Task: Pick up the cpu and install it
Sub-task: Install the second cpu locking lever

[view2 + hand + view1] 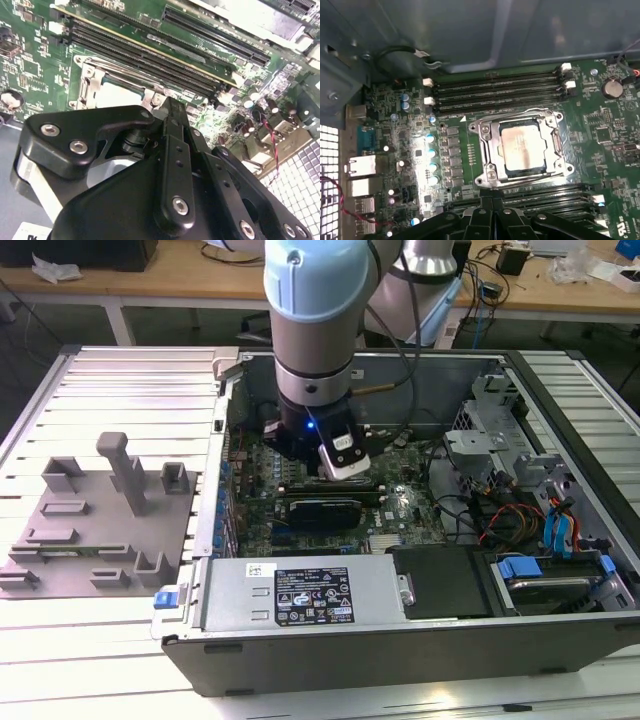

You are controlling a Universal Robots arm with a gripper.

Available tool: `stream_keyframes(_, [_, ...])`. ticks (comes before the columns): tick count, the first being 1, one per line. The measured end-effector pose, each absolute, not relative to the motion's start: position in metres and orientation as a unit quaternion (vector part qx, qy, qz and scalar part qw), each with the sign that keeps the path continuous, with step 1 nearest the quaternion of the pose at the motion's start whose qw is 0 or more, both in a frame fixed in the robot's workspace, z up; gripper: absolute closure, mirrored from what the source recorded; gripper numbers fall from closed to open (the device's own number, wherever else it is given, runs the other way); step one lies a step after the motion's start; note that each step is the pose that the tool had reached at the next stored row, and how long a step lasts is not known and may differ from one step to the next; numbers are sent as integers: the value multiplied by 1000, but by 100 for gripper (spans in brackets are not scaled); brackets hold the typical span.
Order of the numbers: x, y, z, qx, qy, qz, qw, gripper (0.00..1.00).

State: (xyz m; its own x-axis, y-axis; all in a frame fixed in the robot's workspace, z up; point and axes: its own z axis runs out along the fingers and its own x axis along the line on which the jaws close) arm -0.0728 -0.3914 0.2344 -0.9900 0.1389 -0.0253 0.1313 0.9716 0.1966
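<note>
silvery square metal-topped cpu (522,148) lies in socket frame (489,145) | light, rigid, fragile: grip by its edges | gripper (170,112) above, fingers shut

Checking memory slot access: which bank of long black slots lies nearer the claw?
The bank of slots between the socket frame and the claw; the other bank lies beyond the socket, by the case wall.

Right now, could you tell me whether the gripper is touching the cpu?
Apart. In the first wrist view the cpu lies seated inside the socket frame, its whole silvery top uncovered, with the gripper off to one side.
</note>
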Motion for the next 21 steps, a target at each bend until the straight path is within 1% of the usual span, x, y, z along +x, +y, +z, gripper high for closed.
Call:
stream_keyframes(12, [-61,-386,234,70,994,84,21,89])
stream_keyframes(17, [-57,-376,234,70,995,74,21,89])
stream_keyframes(21, [-42,-371,234,71,995,67,22,89])
